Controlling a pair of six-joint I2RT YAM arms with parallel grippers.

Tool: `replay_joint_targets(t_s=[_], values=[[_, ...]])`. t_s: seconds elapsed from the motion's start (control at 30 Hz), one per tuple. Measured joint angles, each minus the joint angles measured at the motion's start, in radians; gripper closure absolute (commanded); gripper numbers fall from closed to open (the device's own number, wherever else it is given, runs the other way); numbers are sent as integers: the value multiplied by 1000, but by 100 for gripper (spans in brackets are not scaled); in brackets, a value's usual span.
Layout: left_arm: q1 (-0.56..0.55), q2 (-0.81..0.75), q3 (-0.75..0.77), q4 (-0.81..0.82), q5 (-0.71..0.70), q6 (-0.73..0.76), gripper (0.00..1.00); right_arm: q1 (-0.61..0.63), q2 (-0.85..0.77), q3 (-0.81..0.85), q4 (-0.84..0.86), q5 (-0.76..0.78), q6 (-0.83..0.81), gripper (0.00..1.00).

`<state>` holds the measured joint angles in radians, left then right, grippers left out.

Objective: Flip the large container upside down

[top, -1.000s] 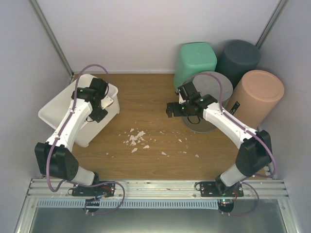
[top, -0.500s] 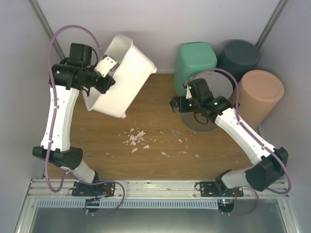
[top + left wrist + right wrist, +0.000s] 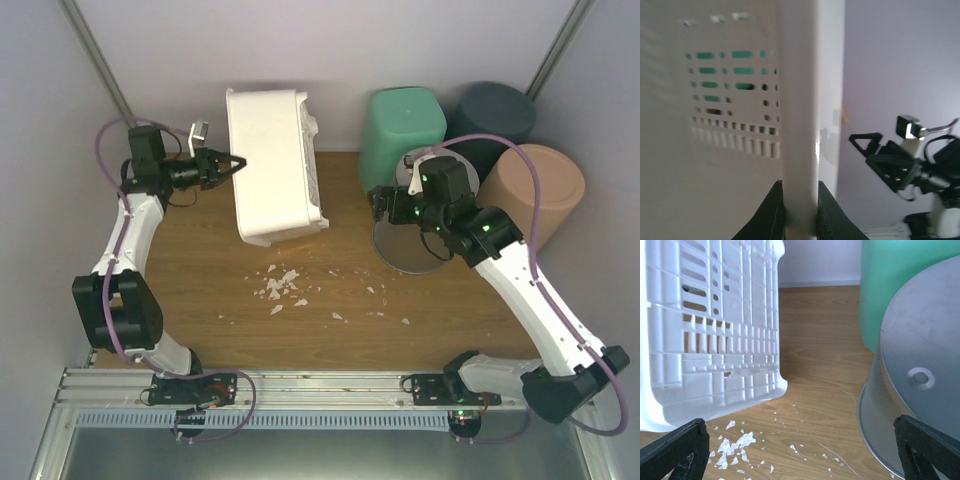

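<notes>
Flipping under way: large container [image 3: 272, 160] has swung up off the bench's [image 3: 200, 265] left side and is now tipped on its side near the back wall, left pincer [image 3: 238, 163] clamped on its rim. Right pincer [image 3: 378, 204] spread, idle. Roughly half-turned, I'd say.

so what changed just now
The left gripper, gripping the white slotted plastic basket by its rim, lifted it from the left and swung it back and rightward, tipping it onto its side. The open right gripper drew back a little. The green bin, dark grey bin, tan bin and white scraps stayed put.
</notes>
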<state>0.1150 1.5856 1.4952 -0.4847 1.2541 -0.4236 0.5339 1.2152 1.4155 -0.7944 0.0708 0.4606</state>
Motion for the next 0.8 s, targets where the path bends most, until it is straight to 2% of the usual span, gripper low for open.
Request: replay_joint_targets(t_s=[0.1,0.17,0.23,0.27,0.3,0.37,0.43,0.53,0.8], values=[[9,-32,-201,439,60,-372,100,0,-11,7,-13,11,0,0],[9,-33,-285,705,80,-597,100,0,-12,8,-21,16,0,0],[9,-12,-373,1085,86,-897,100,0,-11,8,-24,16,0,0],[9,27,-409,1363,82,-1123,100,0,-10,8,-27,16,0,0],[9,33,-412,1395,80,-1149,100,0,-9,8,-29,16,1,0],[15,92,-440,1629,51,-1330,100,0,-8,8,-35,16,1,0],[19,152,-462,1780,27,-1460,100,0,-7,8,-40,16,3,0],[20,224,-484,1898,-3,-1566,100,0,-6,9,-51,21,8,0],[12,350,-508,1993,-59,-1655,100,0,16,53,-80,39,24,0]])
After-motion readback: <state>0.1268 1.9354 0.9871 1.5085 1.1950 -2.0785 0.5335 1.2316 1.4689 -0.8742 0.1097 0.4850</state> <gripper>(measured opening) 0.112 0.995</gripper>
